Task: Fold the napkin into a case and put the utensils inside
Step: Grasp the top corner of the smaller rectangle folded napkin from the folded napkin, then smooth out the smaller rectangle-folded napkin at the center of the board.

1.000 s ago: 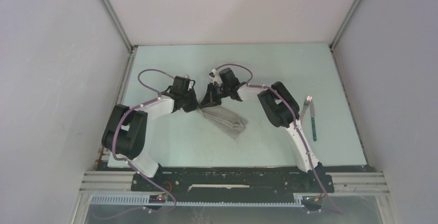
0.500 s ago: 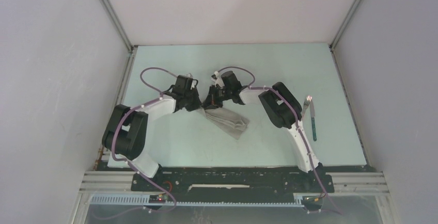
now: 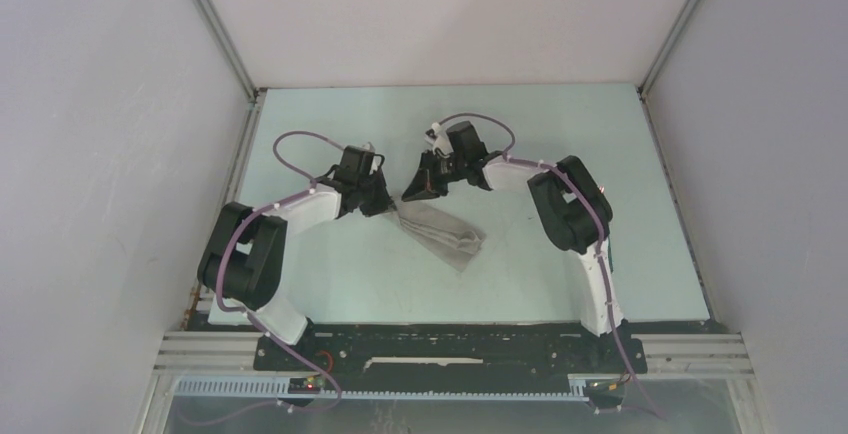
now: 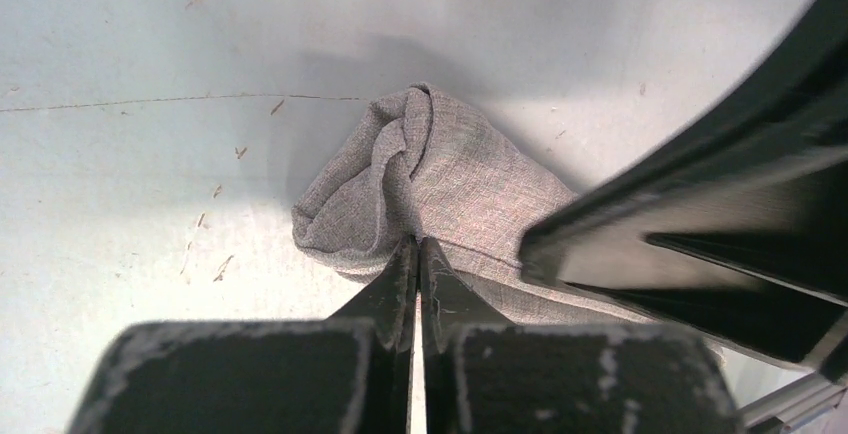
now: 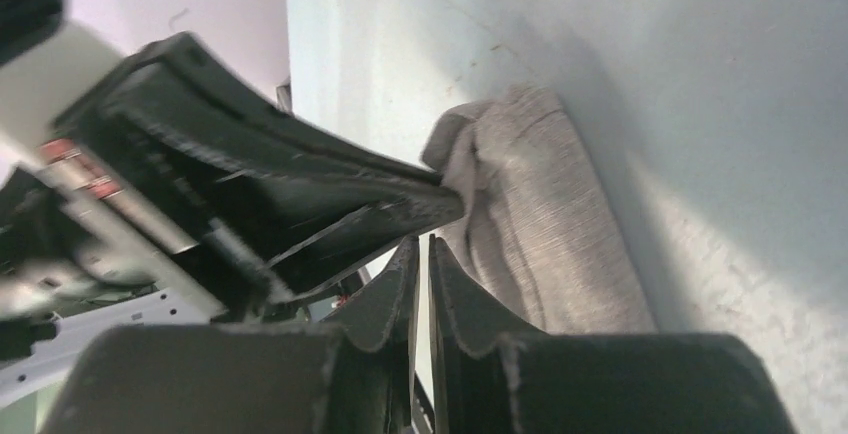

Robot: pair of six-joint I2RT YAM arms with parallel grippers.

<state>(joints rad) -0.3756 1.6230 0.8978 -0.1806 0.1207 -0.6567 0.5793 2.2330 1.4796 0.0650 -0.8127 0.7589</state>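
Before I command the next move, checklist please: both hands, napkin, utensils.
1. Left hand on napkin: ok, jaws shut on its bunched end.
2. Right hand free of cloth: cannot tell; jaws nearly together, no cloth seen between them.
3. Napkin shaped as a case: not ok, a crumpled uneven strip.
4. Utensils located: cannot tell, none visible; the right arm may hide them.
5. Hands spaced apart: not ok, close together over the napkin's end.
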